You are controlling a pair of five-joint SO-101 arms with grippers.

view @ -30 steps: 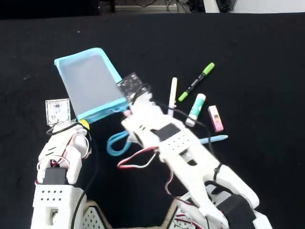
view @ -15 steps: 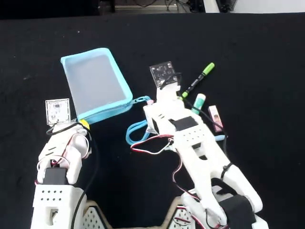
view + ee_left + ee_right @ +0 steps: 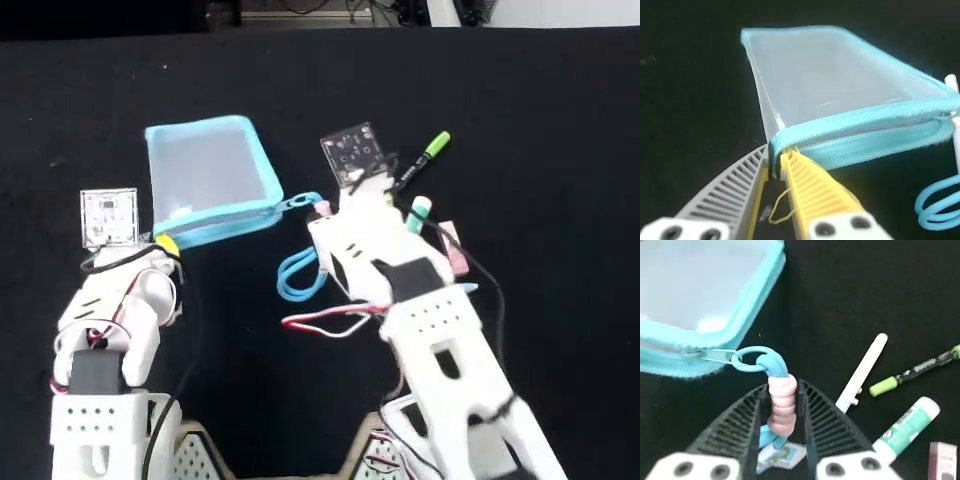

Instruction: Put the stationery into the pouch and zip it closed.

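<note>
Black cloth table [image 3: 560, 120], matte. Flat rectangular pouch [image 3: 205, 170] left of centre: frosted clear panel, teal woven zip edging. Its near corner is clenched in the left tool [image 3: 776, 167], ribbed grey and yellow. The right tool [image 3: 782, 390], ribbed black, grips the pink beads [image 3: 782, 407] on the zip pull's blue cord [image 3: 300, 275]. Loose beside it: green marker [image 3: 420, 160], white pen [image 3: 862, 371], glue stick [image 3: 905, 427], pink eraser [image 3: 452, 245].
</note>
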